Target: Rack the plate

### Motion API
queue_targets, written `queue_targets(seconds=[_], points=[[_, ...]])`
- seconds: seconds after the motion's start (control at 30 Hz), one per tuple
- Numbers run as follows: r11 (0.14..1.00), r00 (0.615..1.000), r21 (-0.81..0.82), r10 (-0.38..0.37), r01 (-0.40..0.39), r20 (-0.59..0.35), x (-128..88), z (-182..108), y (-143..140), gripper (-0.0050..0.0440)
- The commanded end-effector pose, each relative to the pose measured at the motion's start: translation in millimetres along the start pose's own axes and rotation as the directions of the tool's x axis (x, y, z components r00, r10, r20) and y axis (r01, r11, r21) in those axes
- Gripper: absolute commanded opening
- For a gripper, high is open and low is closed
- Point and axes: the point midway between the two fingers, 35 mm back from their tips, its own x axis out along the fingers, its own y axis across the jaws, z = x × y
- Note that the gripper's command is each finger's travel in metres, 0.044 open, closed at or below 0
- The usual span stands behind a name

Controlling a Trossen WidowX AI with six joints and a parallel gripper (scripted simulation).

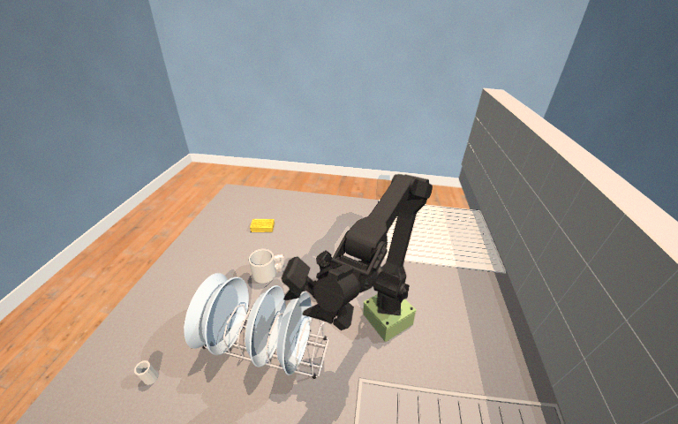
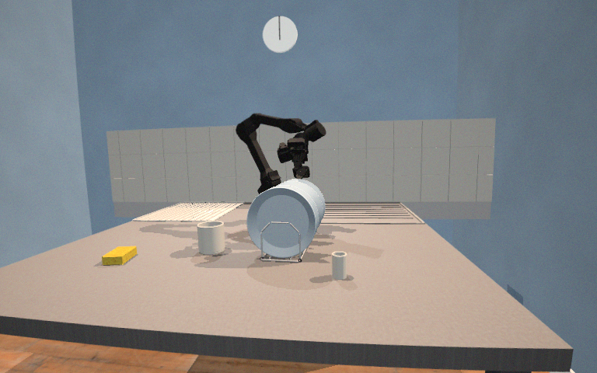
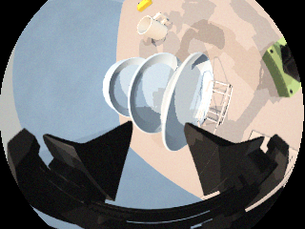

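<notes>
A wire dish rack stands on the counter and holds several pale blue plates upright in a row. The plate nearest the arm [image 1: 296, 330] stands short of the rack's right end, leaning slightly like the others. My gripper [image 1: 304, 296] hangs just above this plate's top rim, with its fingers open. In the wrist view the two fingertips stand apart on either side of the nearest plate's [image 3: 181, 102] rim, with a gap on both sides. From the front the gripper [image 2: 301, 171] sits just over the plates [image 2: 284, 217], which overlap in the rack [image 2: 281, 245].
A white mug [image 1: 262, 265] stands behind the rack and a small cup [image 1: 146, 372] in front of it. A yellow sponge [image 1: 262, 224] lies farther back. The arm's green base [image 1: 389, 314] is right of the rack. A drying mat [image 1: 445, 237] and a tiled wall are at the right.
</notes>
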Motion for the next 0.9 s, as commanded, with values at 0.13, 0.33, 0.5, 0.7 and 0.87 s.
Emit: queue_targets(seconds=[0.13, 0.33, 0.5, 0.7, 0.87], points=[[1.0, 1.0, 0.005, 0.004, -0.004, 0.0, -5.5, -0.4, 6.6, 0.0279], [1.0, 1.0, 0.005, 0.004, -0.004, 0.0, -10.9, -0.6, 12.4, 0.0279], [1.0, 1.0, 0.002, 0.0, 0.0, -0.002, -11.6, -0.1, 12.6, 0.0279], [1.0, 1.0, 0.003, -0.009, 0.009, 0.002, -10.0, 3.9, 13.5, 0.0279], [1.0, 1.0, 0.006, -0.021, 0.021, 0.006, -7.7, 10.1, 14.8, 0.0279]])
